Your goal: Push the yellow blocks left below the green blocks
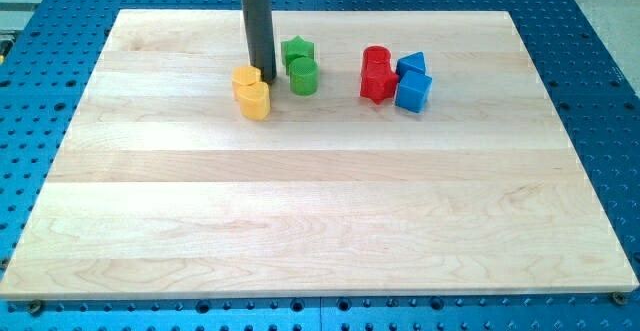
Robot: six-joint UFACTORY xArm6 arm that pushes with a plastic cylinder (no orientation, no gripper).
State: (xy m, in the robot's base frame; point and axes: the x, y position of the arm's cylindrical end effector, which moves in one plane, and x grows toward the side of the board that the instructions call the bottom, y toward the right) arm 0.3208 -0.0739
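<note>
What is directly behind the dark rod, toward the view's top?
Yellow and green blocks show beside the rod; whatever lies behind the rod is covered. My tip is between the yellow blocks and the green blocks.

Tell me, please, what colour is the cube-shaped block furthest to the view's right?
Blue cube-shaped block, seen clearly in the camera view.
</note>
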